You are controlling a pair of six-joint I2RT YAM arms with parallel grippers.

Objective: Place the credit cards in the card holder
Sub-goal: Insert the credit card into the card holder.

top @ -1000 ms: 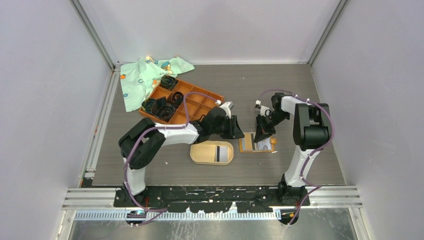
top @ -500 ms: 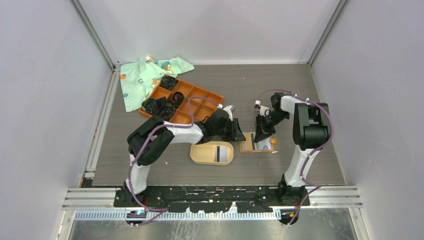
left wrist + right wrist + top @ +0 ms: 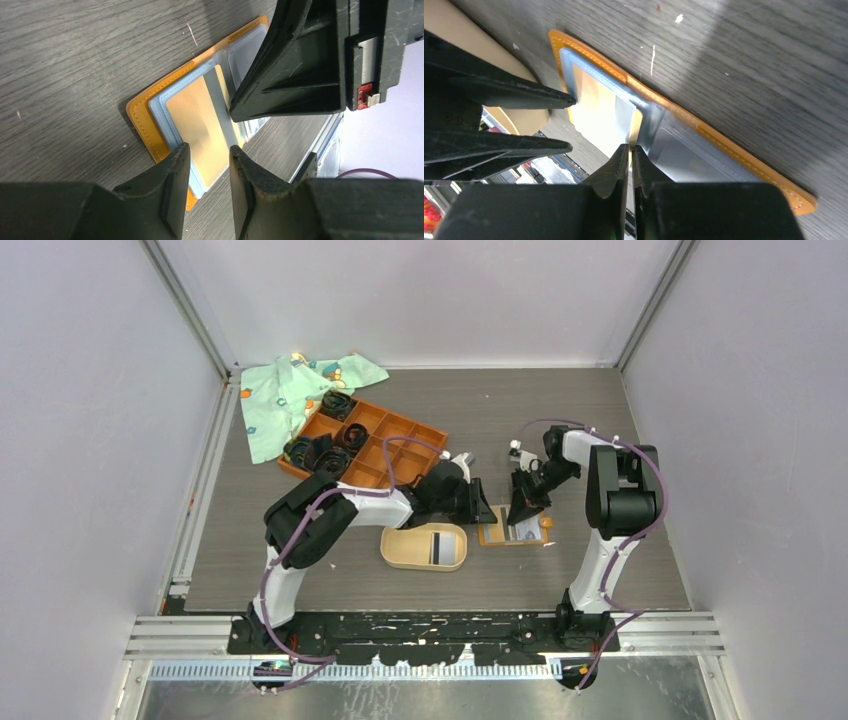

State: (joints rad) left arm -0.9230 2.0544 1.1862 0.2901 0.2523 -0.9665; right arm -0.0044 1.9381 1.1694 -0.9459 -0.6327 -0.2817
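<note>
Grey table [image 3: 480,400], frame centre: right gripper [image 3: 630,146] has its fingertips at the edge of the gold credit card in the orange wallet [image 3: 142,117]; left gripper [image 3: 209,149], parted, straddles the gold credit card [image 3: 197,120].

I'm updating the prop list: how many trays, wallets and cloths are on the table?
Trays: 2 (orange grid tray, beige oval tray)
Wallets: 1 (orange wallet)
Cloths: 1 (green patterned cloth)
Total: 4

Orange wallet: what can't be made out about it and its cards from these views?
- Top external: wallet partly under the left hand and right hand.
- Left wrist: its far half hidden behind the right hand.
- Right wrist: closed fingertips cover whether they pinch card or sleeve.
</note>
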